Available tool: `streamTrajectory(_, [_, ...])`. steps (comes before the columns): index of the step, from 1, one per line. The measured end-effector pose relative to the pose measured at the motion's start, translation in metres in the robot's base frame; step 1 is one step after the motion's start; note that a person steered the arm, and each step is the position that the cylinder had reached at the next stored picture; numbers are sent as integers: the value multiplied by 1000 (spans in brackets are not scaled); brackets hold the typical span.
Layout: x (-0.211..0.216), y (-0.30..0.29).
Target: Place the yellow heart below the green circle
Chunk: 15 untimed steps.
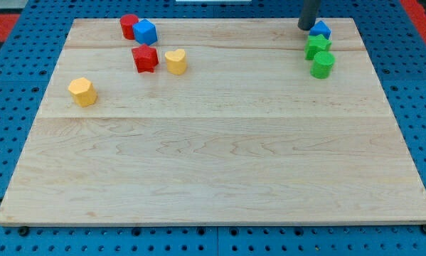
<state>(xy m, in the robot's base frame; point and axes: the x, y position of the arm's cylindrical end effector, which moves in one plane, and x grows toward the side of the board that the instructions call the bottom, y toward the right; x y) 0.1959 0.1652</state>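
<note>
my tip (306,28) is bare, holding nothing, beside the blue block (320,30). the yellow heart (176,61) lies far toward the view's left of it, well apart from the green circle (322,65); probably light, stiff, slippery: push its flat side.

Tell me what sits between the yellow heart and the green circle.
Only bare board lies between the yellow heart and the green circle, as the camera view shows.
</note>
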Motion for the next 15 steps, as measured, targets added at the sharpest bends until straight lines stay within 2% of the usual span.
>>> streamTrajectory(4, [-4,-26])
streamTrajectory(7, [0,-161])
streamTrajectory(9, [55,-233])
streamTrajectory(11, [60,-240])
streamTrajectory(14, [144,-221])
streamTrajectory(15, [145,-262])
